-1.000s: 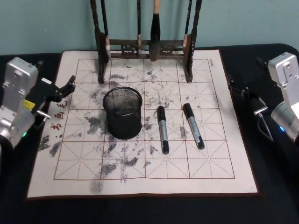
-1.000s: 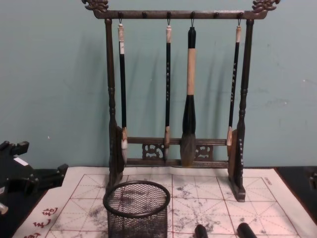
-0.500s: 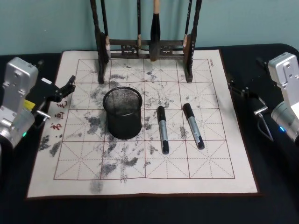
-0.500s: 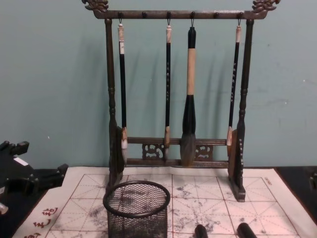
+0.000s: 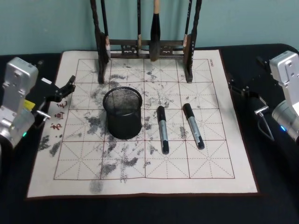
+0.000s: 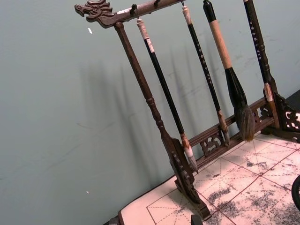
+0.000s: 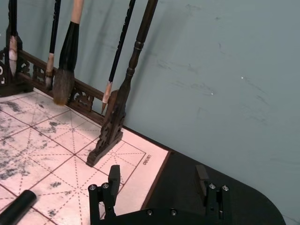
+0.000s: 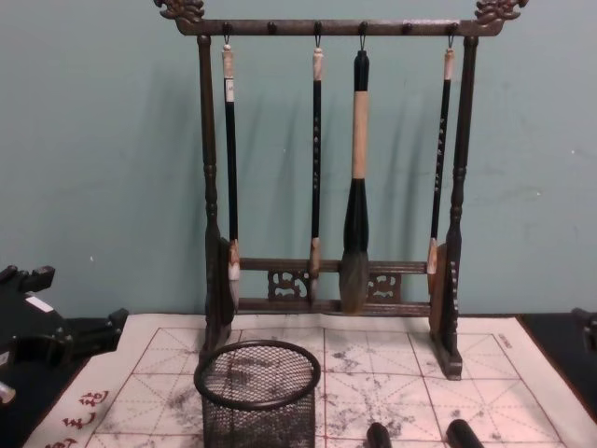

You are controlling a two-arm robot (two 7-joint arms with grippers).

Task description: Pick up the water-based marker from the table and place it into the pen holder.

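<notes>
Two black-and-grey water-based markers lie side by side on the table's white grid mat: one just right of the pen holder, the other farther right. Their ends show in the chest view. The black mesh pen holder stands upright on the mat and looks empty. My left gripper hovers open at the mat's left edge. At the mat's right edge my right gripper is open and holds nothing. One marker's end shows in the right wrist view.
A tall dark wooden brush rack with several hanging brushes stands at the back of the mat, behind the pen holder. Black tabletop surrounds the mat. The teal wall is close behind the rack.
The right arm has shifted slightly. The markers, pen holder and left arm have not moved.
</notes>
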